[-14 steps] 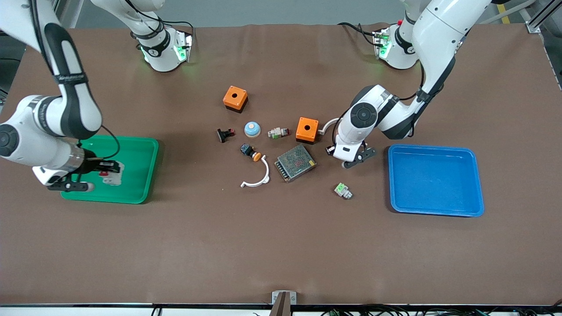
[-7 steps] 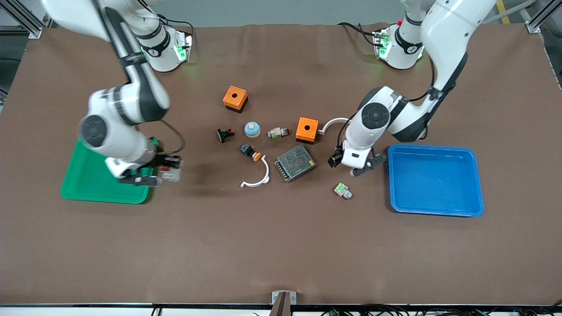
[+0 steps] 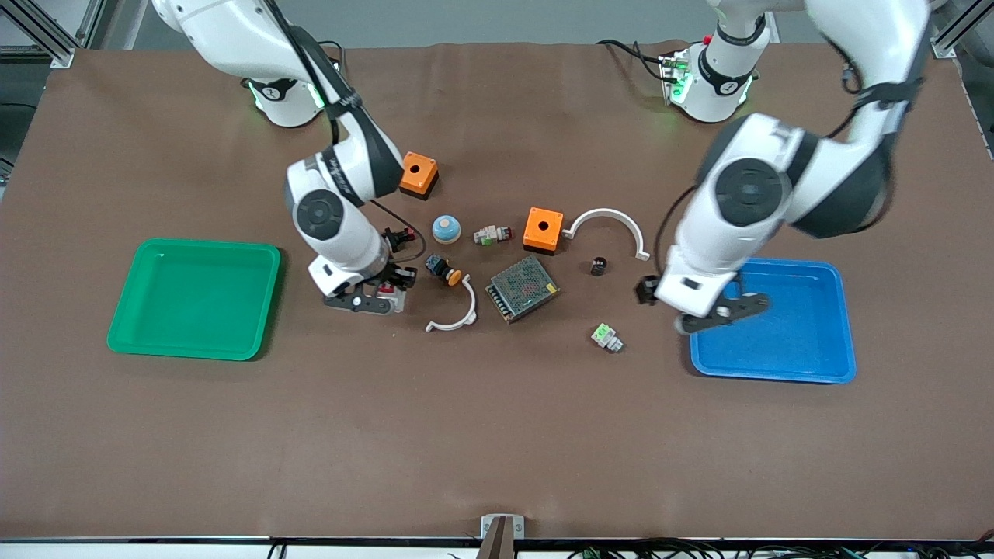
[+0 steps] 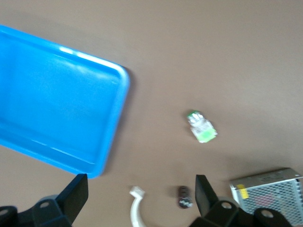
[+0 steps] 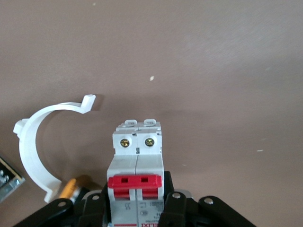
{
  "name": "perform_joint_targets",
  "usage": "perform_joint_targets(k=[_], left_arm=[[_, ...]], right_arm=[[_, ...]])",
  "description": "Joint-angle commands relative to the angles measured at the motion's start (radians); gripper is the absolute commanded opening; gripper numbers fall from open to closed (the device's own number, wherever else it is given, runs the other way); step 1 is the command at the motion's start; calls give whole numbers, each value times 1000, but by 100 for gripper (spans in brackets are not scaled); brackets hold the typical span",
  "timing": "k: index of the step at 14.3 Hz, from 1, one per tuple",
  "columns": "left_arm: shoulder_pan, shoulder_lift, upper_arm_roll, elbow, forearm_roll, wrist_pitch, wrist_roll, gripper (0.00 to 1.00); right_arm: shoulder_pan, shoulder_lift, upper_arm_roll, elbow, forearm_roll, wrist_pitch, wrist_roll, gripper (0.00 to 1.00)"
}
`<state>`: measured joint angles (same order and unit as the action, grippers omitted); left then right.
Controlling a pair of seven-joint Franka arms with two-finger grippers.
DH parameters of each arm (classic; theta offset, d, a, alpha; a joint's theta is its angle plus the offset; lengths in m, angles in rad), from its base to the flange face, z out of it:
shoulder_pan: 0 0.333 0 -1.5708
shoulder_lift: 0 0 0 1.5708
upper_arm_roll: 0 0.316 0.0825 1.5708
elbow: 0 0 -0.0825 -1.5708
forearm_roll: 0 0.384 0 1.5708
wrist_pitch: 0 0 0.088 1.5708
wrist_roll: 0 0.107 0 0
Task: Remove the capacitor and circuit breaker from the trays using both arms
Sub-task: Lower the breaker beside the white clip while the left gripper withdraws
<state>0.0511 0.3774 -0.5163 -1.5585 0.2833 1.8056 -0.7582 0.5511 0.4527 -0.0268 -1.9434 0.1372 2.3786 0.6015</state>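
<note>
A wide brown worktop [image 3: 497,435] is carrying everything. Two shallow trays are lying at its ends, both with nothing in them: the blue tray [image 3: 808,357] toward the left arm's end, the green tray [image 3: 194,299] toward the right arm's end.

The left gripper [image 3: 722,310] is hanging over the blue tray's edge with its jaws released and holding nothing. The right gripper [image 3: 373,299] is hanging low over the worktop between the green tray and the cluster of parts, its jaws clenched on the circuit breaker [image 5: 136,161], gripping the white body with the red levers facing the wrist camera, probably so it can be set down flat.

A metal mesh box [image 3: 523,288] is sitting mid-cluster, with two orange boxes [image 3: 543,230] and two white curved clips [image 3: 608,225] around it.

The capacitor [image 3: 598,265] is lying on the bare worktop, out of its tray, just beside one clip and apart from the left gripper.
</note>
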Motion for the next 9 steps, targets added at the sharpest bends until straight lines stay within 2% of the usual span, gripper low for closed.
perform_joint_targets(k=[1,6,7,8,9], left_arm=[[62,-23,-8,83,16,-121,107,100],[164,-173,4,104,-12,-193,425,100],[127,-227,59,94,-24,-196,494,100],[34,-251,182,90,-39,-207,541,100],[-20,-273,282,92,-91,-250,589,100]], right_arm=[[35,64,-15,84,-2,-10,58,0],[65,104,-16,90,-5,24,90,0],[67,110,-18,90,-7,24,90,0],[66,112,-18,92,-7,22,89,3],[64,113,-19,92,-5,21,90,19]])
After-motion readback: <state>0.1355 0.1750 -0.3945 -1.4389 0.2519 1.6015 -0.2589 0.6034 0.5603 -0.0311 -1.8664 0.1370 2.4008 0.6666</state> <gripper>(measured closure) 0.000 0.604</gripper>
